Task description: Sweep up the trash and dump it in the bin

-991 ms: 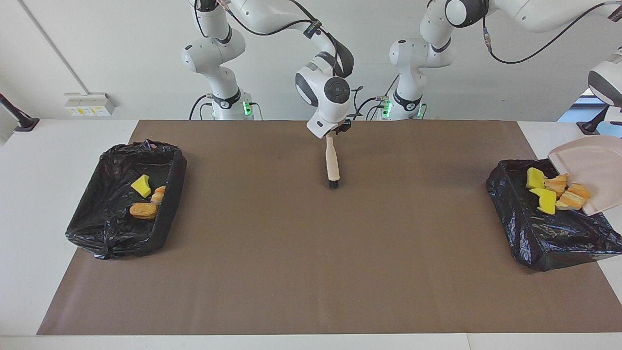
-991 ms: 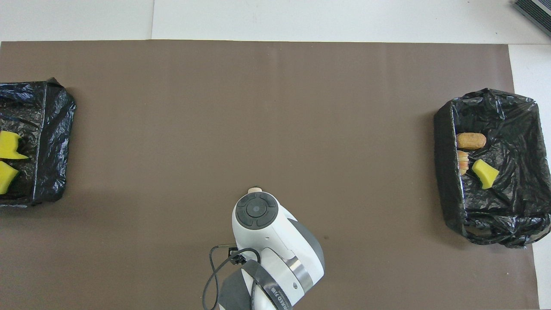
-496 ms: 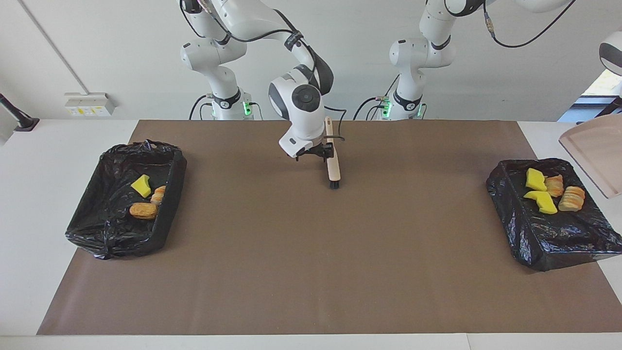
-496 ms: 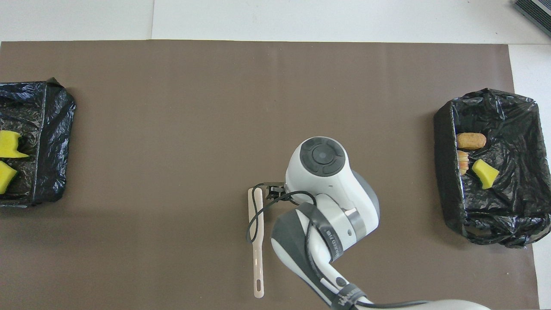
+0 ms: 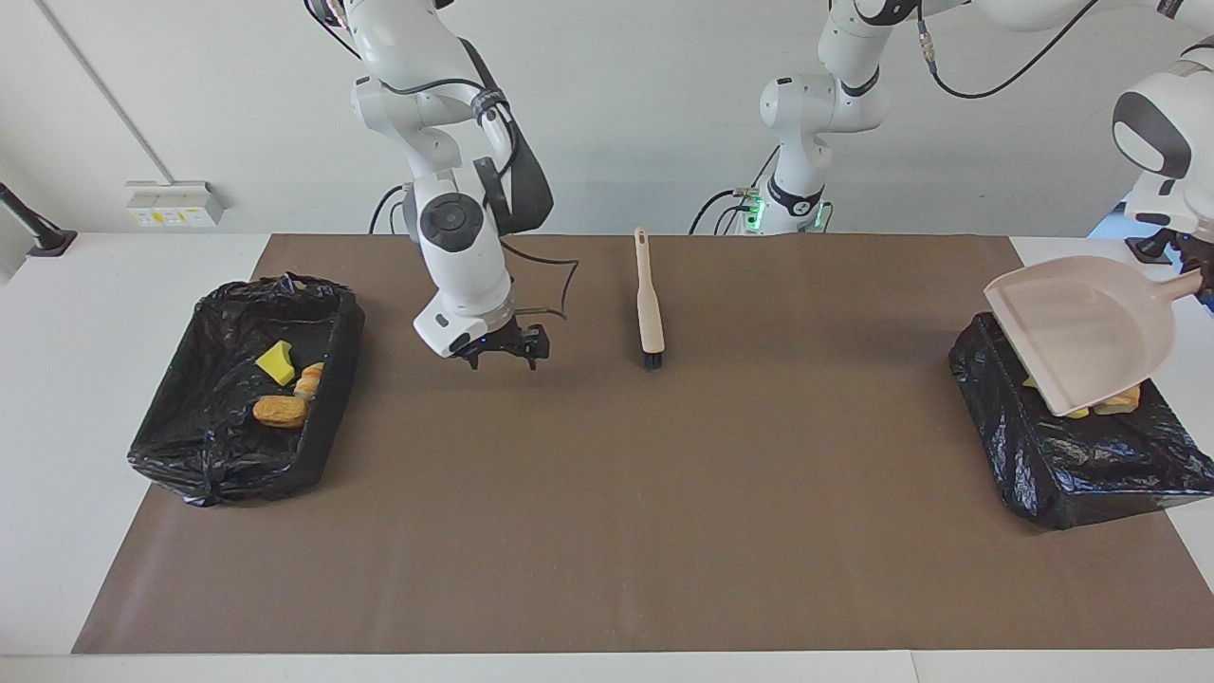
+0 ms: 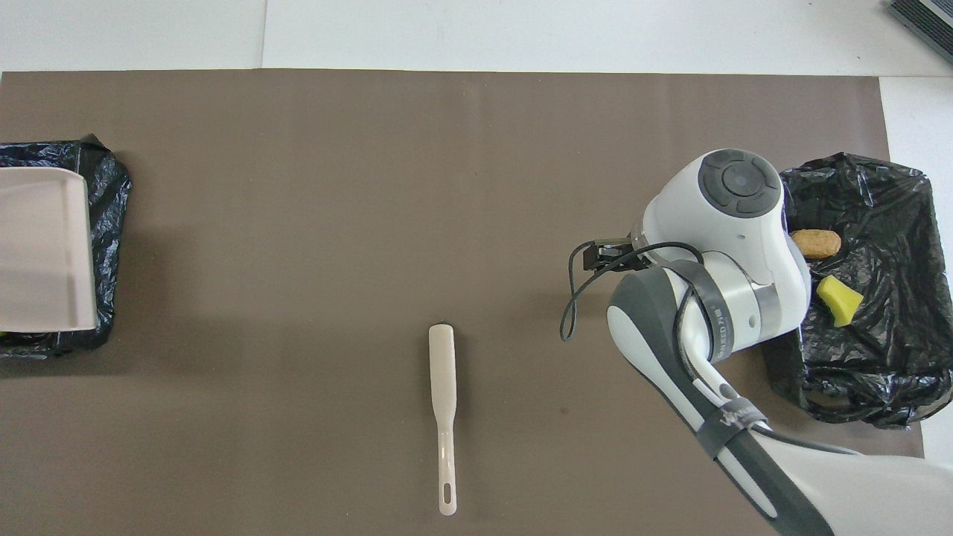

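With its fingers spread and holding nothing, the right gripper [image 5: 507,353] hangs over bare brown mat [image 5: 607,531] between the brush [image 5: 649,304] and the black-lined bin at the right arm's end [image 5: 199,446], apart from both. That brush lies flat and free on the mat, bristle end pointing away from the robots, with open mat all around it. At the table's other end the left gripper [image 5: 1203,277], cut off by the picture's edge, is clenched on the handle of the cream dustpan [image 5: 1081,327], which is raised and tilted over the bin at the left arm's end [image 5: 1072,474]. Trash sits in both bins: a yellow sponge chunk [image 5: 276,362], a brown bread-like piece [image 5: 280,411] and a smaller orange scrap against the wall in the right arm's bin; the dustpan hides most of the other bin's load, leaving only slivers of yellow and orange [image 5: 1105,406] below its lip. From overhead the right arm's wrist covers the inner wall of its bin, and the dustpan's bin runs off the frame.
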You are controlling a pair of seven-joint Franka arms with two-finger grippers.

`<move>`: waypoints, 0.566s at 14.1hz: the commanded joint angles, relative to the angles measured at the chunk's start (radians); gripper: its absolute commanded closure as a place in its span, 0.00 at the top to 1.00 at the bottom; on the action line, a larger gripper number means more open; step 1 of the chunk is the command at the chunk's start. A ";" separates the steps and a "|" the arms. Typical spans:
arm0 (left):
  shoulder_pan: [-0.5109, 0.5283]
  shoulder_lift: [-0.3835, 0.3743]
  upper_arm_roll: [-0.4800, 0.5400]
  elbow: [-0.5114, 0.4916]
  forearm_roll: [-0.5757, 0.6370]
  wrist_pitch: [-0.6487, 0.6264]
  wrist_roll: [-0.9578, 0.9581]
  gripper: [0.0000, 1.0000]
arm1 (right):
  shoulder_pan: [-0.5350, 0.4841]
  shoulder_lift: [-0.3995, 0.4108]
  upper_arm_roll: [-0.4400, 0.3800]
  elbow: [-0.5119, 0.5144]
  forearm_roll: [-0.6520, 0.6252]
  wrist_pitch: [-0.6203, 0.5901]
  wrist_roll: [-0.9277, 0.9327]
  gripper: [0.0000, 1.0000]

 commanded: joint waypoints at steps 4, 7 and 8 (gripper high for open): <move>-0.008 -0.062 -0.290 -0.151 -0.181 -0.077 -0.670 0.00 | -0.059 -0.055 0.010 0.061 -0.068 -0.003 -0.045 1.00; -0.022 0.004 -0.437 -0.157 -0.274 -0.043 -1.086 0.00 | -0.083 -0.113 0.011 0.081 -0.104 -0.025 -0.046 1.00; -0.024 0.027 -0.485 -0.154 -0.294 -0.004 -1.228 0.00 | -0.094 -0.144 0.010 0.083 -0.104 -0.043 -0.049 1.00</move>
